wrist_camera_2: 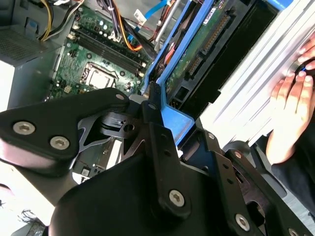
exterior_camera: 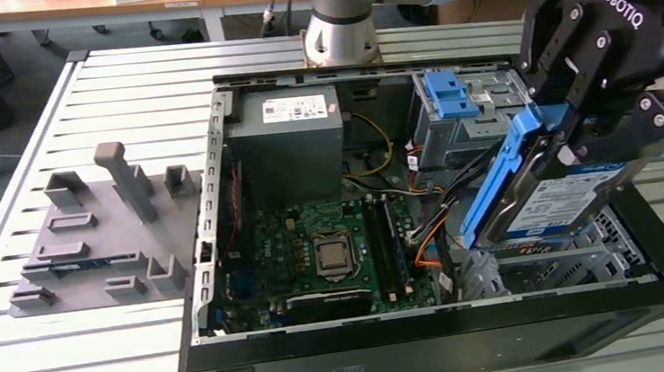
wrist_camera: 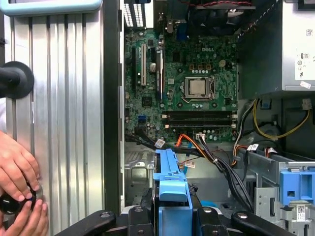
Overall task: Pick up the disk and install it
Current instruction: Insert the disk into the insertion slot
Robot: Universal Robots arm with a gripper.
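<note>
The gripper (wrist_camera_2: 140, 110) clamped the disk (wrist_camera_2: 199, 46) by its blue bracket, the motherboard (wrist_camera_2: 93, 66) beyond. A person's hand (wrist_camera_2: 290, 113) lay on the slatted table (wrist_camera_2: 256, 64).

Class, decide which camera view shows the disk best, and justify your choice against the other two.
The exterior view: the disk hangs in the gripper above the open case, label and blue bracket plain. The first wrist view shows the disk edge-on, mostly bracket; the second wrist view shows its circuit-board side.

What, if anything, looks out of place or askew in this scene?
The disk hangs in the gripper above the open computer case, not seated in a bay. Also, a person's hands rest on the table beside the case.
</note>
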